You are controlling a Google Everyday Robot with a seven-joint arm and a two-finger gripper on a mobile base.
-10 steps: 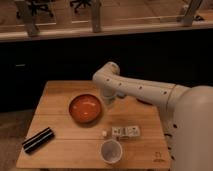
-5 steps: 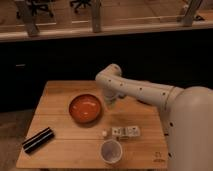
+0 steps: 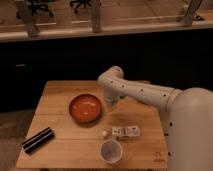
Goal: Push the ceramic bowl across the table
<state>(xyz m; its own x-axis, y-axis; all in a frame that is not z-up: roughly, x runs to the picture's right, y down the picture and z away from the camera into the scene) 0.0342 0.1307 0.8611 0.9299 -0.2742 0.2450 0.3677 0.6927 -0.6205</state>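
Lowered slightly and clamped shut, with the hand (image 3: 111, 103) just right of the ceramic bowl (image 3: 85, 108). Left the bowl unmoved, centre-left of frame on the table (image 3: 55, 92). Lower down: white cup (image 3: 111, 151), small box (image 3: 125, 131), dark bar (image 3: 38, 139).

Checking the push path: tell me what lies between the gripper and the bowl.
Nothing shows there in the camera view: the gripper sits right beside the bowl, over the table.

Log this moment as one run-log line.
gripper: shut, low beside ceramic bowl right edge | contact: unclear | bowl: upright on table
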